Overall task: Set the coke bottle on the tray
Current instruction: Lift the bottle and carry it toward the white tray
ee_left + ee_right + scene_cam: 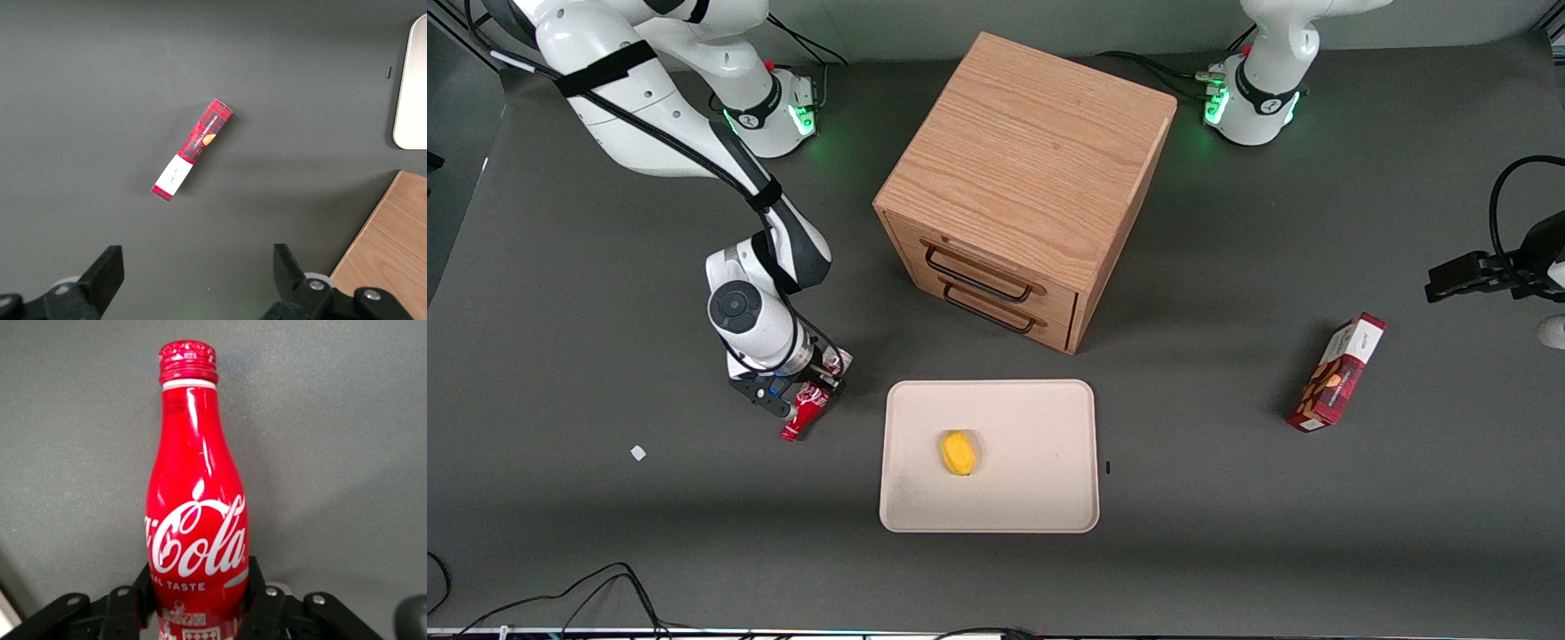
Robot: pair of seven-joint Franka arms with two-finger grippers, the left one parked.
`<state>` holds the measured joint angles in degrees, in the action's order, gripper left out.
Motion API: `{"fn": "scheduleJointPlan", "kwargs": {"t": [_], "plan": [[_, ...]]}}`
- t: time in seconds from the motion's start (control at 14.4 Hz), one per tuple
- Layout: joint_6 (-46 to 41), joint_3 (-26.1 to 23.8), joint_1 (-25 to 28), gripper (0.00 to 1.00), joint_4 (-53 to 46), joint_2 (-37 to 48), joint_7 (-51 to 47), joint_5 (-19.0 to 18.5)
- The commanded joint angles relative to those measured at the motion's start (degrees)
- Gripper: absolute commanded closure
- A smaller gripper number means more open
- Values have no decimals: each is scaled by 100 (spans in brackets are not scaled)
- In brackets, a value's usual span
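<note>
Black gripper (805, 391) low over grey table (605, 533), fingers (263, 603) closed on lower body of coke bottle (197, 520), bottle lying tilted, cap toward front camera. Grasp step apparently done; lift and carry next, sideways to tray (1049, 418) just beside, clear of yellow lump (959, 452) there. Count: one bottle, one tray, one yellow lump, one wooden cabinet (1032, 151), one red snack box (1338, 372).
</note>
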<state>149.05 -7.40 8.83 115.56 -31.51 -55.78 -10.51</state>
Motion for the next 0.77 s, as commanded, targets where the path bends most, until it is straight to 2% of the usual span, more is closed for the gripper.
{"fn": "scheduleJointPlan", "kwargs": {"t": [0.0,0.21,0.35,0.56,0.7], "plan": [[-707,10,-13,100,-104,573,-152,-197],[-1603,-235,-275,100,-340,1198,15,-66],[-2446,-857,-801,100,-857,1392,120,75],[-4054,-1929,-1733,100,-2060,1358,261,84],[-4802,-2204,-1928,100,-2738,1262,401,119]]}}
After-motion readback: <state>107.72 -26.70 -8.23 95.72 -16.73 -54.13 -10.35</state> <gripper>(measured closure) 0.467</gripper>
